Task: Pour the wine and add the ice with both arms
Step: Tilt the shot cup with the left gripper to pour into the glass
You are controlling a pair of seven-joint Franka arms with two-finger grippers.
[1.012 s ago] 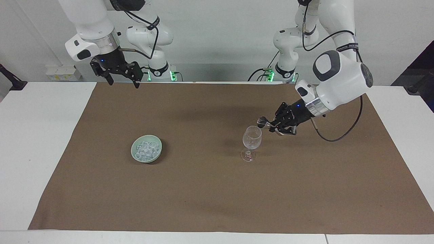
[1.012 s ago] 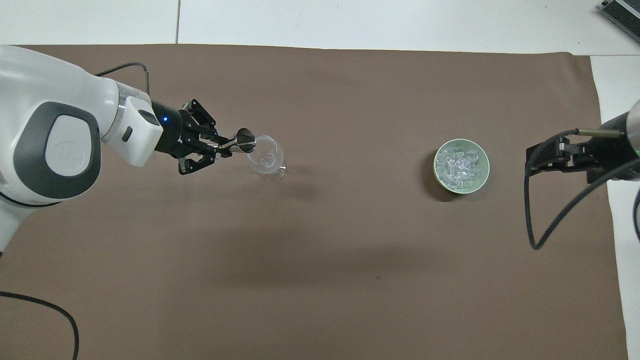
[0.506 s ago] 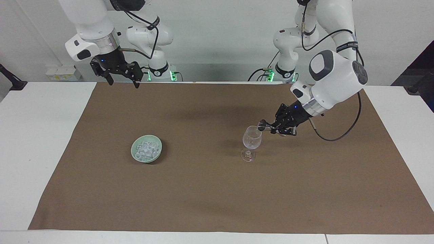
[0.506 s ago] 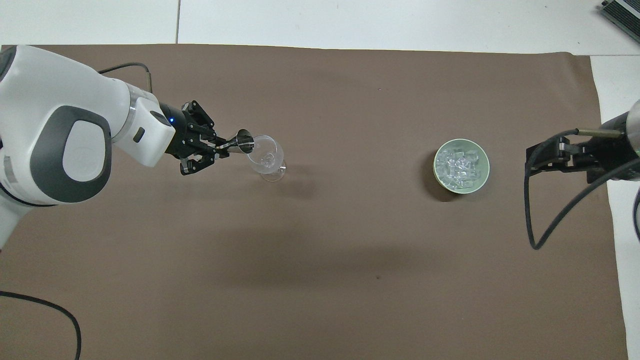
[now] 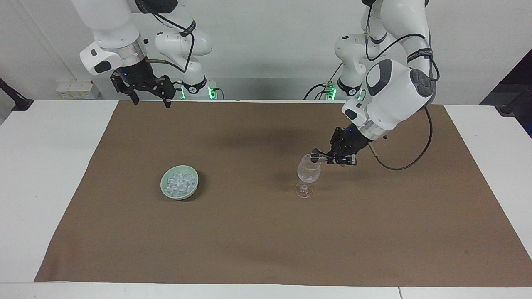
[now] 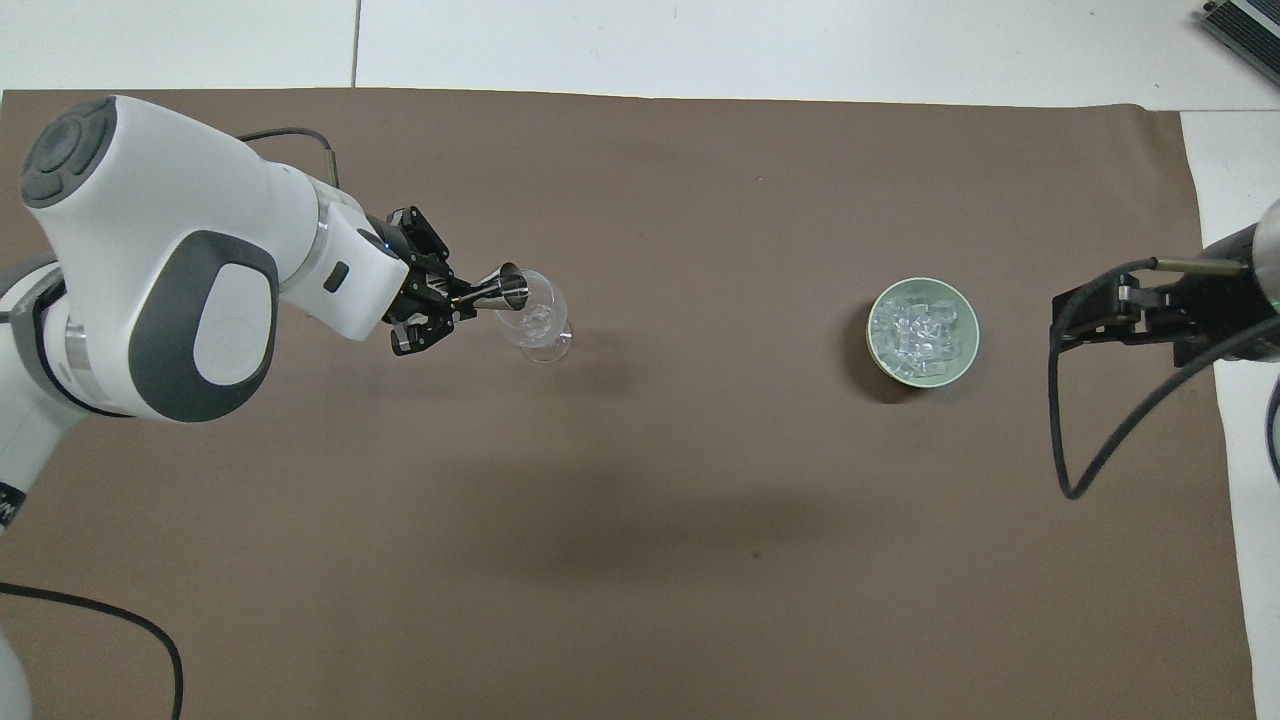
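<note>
A clear stemmed glass (image 5: 308, 172) stands on the brown mat toward the left arm's end; it also shows in the overhead view (image 6: 538, 320). My left gripper (image 5: 333, 158) (image 6: 452, 297) is shut on a small metal jigger (image 5: 317, 156) (image 6: 504, 291), tipped sideways with its mouth at the glass's rim. The ice (image 5: 179, 182) (image 6: 918, 326) is heaped in a pale green bowl (image 5: 163, 183) (image 6: 968, 345) toward the right arm's end. My right gripper (image 5: 151, 103) (image 6: 1062, 320) is open and empty, waiting in the air over the mat's edge at the right arm's end.
The brown mat (image 5: 266, 232) covers most of the white table (image 5: 50, 166). Black cables hang from both wrists. A dark object (image 6: 1245, 20) lies at the table's corner farthest from the robots on the right arm's end.
My left arm has swung in toward the glass and tipped the jigger further, bringing its mouth down to the rim. The right arm has not moved.
</note>
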